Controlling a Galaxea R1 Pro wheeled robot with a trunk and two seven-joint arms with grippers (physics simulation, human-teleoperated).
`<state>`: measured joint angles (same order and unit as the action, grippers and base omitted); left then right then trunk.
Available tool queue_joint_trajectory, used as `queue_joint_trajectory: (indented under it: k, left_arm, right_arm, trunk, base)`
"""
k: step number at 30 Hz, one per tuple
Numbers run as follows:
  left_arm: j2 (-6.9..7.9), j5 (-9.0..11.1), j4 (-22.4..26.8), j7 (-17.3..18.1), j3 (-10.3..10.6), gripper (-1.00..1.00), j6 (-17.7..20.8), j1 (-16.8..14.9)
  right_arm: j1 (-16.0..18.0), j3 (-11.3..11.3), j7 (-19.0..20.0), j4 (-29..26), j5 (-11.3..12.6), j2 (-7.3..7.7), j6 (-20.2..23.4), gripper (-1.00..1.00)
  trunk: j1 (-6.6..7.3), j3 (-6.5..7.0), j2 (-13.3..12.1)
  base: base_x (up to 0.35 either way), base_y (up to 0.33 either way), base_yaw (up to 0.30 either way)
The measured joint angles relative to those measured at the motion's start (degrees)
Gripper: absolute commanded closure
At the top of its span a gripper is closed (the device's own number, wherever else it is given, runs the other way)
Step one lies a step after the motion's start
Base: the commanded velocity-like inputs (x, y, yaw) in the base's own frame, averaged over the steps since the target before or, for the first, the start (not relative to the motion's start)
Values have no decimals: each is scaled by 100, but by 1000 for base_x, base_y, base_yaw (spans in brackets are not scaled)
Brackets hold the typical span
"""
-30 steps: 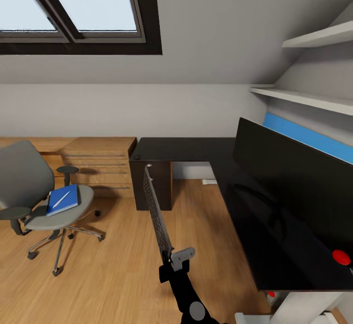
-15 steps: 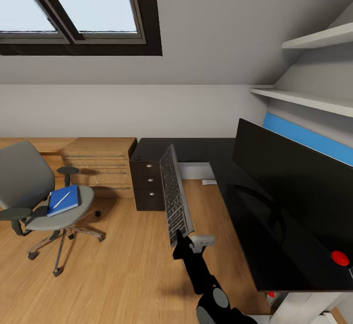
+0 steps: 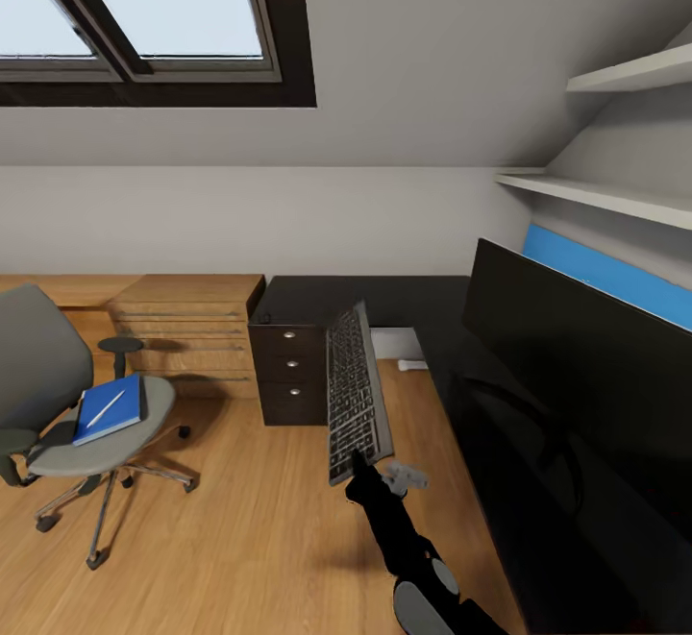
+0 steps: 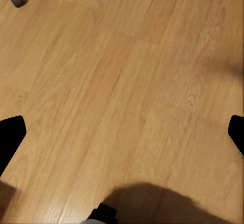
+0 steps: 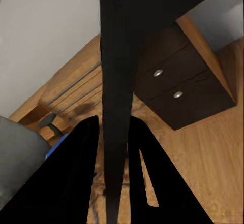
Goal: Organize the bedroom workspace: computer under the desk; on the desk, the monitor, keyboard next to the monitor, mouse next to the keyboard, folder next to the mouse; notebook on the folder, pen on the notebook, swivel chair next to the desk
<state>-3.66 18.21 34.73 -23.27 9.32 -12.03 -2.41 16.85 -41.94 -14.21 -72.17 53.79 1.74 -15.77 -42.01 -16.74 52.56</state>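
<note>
right jaws clamped on the keyboard [image 3: 358, 395] held up beside the tabletop [image 3: 452, 328], left jaws wide open over floor [image 4: 122, 82], folder [image 3: 109, 408] on swivel chair [image 3: 58, 395]

I see the keyboard [image 3: 358, 393] held in air beside the desk [image 3: 384, 297], keys facing up-left, tilted. Monitor [image 3: 586, 366] stands upright on desk at right. Blue folder [image 3: 108, 410] w/ white pen [image 3: 104, 408] on top lies on the swivel chair [image 3: 58, 395] seat, well apart from desk.

I am noting black keys in the dark grey keyboard [image 3: 357, 395], a bright blue folder [image 3: 109, 408] lying on the grey swivel chair [image 3: 58, 404], and the glossy black desk [image 3: 452, 347].
</note>
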Motion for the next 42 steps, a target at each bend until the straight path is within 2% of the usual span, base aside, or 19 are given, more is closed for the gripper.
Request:
queue_joint_trajectory:
  k: [1, 2, 4, 5, 6, 8, 9, 12, 15, 17, 33, 42]
  left_arm:
    - [0, 0, 0, 0, 1, -100, 1, 0]
    - [0, 0, 0, 0, 3, -100, 3, 0]
    - [0, 0, -1, 0, 4, -100, 5, 0]
    - [0, 0, 0, 0, 4, -100, 5, 0]
    - [0, 0, 0, 0, 4, -100, 5, 0]
    - [0, 0, 0, 0, 4, -100, 6, 0]
    - [1, 0, 0, 0, 3, -100, 6, 0]
    - [0, 0, -1, 0, 2, -100, 6, -1]
    - [0, 0, -5, -4, 4, -100, 12, -1]
    - [0, 0, -8, -5, 7, -100, 14, 0]
    - [0, 0, -9, -9, 13, -100, 24, 1]
    - [0, 0, -8, -9, 12, -100, 24, 0]
  right_arm:
    - [1, -1, 72, -16, 162, 20, 5, 100]
    - [1, -3, 351, -37, 667, 88, 9, 100]
    - [2, -3, 893, -54, 1225, 191, 22, 100]
    - [2, -1, 1029, -55, 1383, 219, 25, 100]
    - [2, -1, 1236, -61, 1647, 271, 40, 100]
    - [2, -2, 1472, -87, 2236, 352, 140, 100]
    - [1, -12, 1554, -137, 2646, 398, 316, 100]
    - [1, -14, 1632, -202, 3116, 451, 786, 100]
    - [2, -13, 1789, -227, 3304, 470, 1262, 100]
    - [3, -7, 1905, -222, 3340, 474, 1379, 100]
    - [4, -20, 2002, -393, 3337, 506, 1433, 100]
    - [4, -11, 2003, -384, 3338, 507, 1433, 100]
  trunk:
    - [0, 0, 0]
    - [0, 0, 0]
    - [0, 1, 0]
    - [0, 1, 0]
    - [0, 1, 0]
    - [0, 0, 0]
    - [0, 0, 0]
    - [0, 0, 0]
    - [0, 0, 1]
    - [0, 0, 1]
    - [0, 0, 1]
    - [0, 0, 0]
  base:
    - [319, 0, 0]
    - [319, 0, 0]
    - [319, 0, 0]
    - [320, 0, 0]
    - [320, 0, 0]
    - [320, 0, 0]
    - [320, 0, 0]
    - [320, 0, 0]
    - [320, 0, 0]
    - [320, 0, 0]
    - [300, 1, 0]
    - [325, 101, 0]
